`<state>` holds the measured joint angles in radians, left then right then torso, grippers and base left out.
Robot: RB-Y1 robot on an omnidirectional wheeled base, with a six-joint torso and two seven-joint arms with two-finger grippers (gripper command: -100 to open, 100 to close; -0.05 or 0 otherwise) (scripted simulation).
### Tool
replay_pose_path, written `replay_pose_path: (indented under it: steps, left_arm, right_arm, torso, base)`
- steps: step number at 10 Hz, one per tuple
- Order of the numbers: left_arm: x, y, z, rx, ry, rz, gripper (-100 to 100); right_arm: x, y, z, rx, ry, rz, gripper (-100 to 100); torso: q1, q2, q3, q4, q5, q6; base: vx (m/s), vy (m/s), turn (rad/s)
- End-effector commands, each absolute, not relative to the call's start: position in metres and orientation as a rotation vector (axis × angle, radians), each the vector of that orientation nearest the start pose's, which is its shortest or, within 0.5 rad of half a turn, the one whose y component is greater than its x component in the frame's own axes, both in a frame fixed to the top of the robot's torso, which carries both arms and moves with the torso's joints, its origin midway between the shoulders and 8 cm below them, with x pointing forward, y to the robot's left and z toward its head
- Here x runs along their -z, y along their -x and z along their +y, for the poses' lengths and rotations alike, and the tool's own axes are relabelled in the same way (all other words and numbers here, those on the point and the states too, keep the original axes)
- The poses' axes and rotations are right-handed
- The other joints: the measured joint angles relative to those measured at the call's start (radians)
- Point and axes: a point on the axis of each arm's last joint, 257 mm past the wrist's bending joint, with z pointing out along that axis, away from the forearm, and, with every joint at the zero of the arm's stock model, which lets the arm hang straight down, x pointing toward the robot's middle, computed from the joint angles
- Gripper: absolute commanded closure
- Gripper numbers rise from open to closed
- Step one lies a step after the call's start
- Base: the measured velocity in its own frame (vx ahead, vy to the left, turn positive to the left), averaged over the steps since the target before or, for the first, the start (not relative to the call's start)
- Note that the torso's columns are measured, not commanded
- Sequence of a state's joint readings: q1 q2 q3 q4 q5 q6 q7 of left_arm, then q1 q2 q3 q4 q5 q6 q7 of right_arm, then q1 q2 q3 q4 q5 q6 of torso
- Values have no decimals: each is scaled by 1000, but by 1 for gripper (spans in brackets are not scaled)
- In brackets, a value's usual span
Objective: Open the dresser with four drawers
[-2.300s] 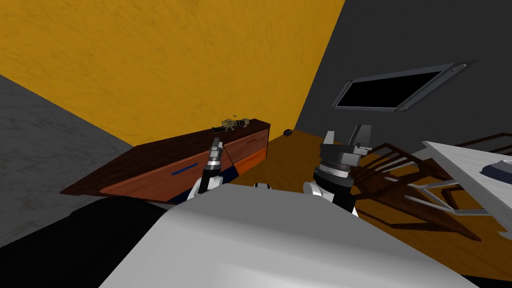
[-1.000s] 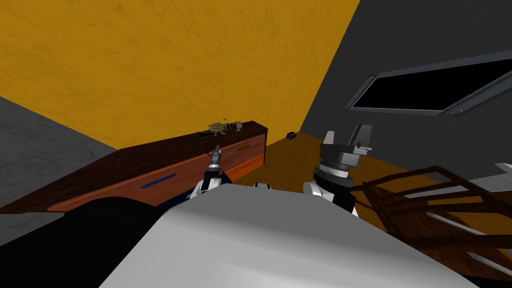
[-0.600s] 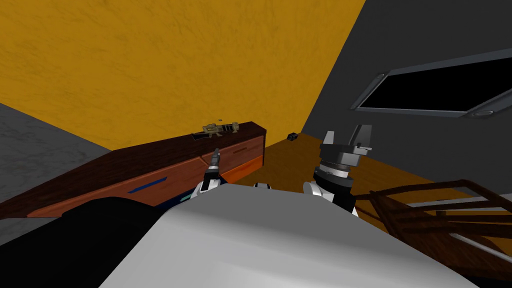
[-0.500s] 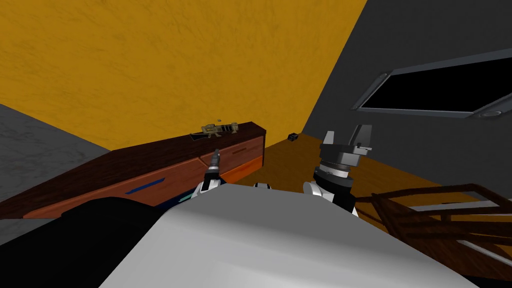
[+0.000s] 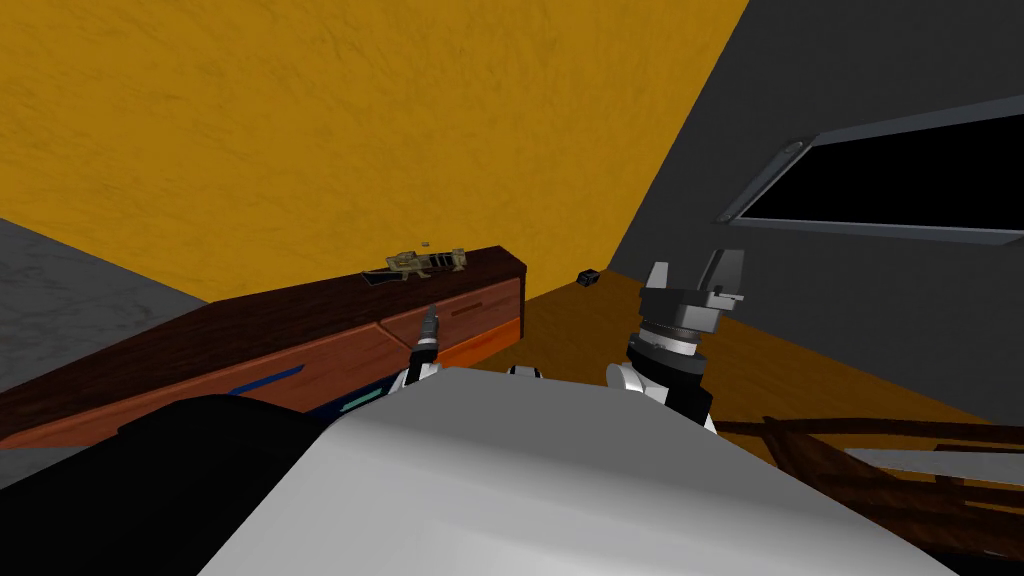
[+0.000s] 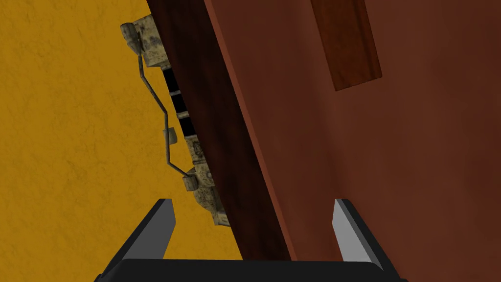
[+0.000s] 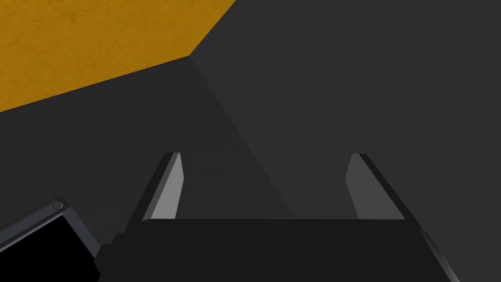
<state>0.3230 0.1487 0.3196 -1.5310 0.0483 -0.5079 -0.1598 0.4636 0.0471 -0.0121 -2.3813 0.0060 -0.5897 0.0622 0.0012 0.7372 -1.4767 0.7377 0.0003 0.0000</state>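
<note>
The dresser (image 5: 330, 350) is long and low, with a dark brown top and reddish-brown drawer fronts, and it stands against the yellow wall on my left. Its upper end drawer carries a dark bar handle (image 5: 462, 311) (image 6: 346, 44). My left gripper (image 5: 429, 322) (image 6: 254, 220) reaches toward that drawer front, open and holding nothing. The dresser's top edge (image 6: 235, 161) runs between its fingers. The handle lies farther ahead of the fingertips, apart from them. My right gripper (image 5: 690, 272) (image 7: 264, 188) is raised beside my chest, open and empty.
A tan, gun-like object (image 5: 415, 262) (image 6: 166, 127) lies on the dresser's top near its end. A small black box (image 5: 588, 276) sits on the wooden floor in the corner. A dark wooden slatted frame (image 5: 880, 470) lies low on the right.
My view has swung: the dresser stretches further left, and the slatted frame has slid toward the lower right corner. The left gripper has sunk a little lower along the drawer front. Both grippers stayed open.
</note>
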Motion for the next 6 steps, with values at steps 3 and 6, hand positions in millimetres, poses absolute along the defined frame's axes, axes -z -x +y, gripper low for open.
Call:
replay_pose_path:
  steps: [3, 6]
  left_arm:
    - [284, -375, 466, 699, 1127, 965, -100]
    - [314, -369, 448, 713, 1236, 927, -100]
  right_arm:
    - [-94, -303, -276, -1278, -486, 431, 0]
    - [-94, -303, -276, -1279, -486, 431, 0]
  torso:
    - [0, 2, 2, 1, 0, 0]
    - [0, 2, 2, 1, 0, 0]
  base:
    - [119, -106, 54]
    - [69, -83, 34]
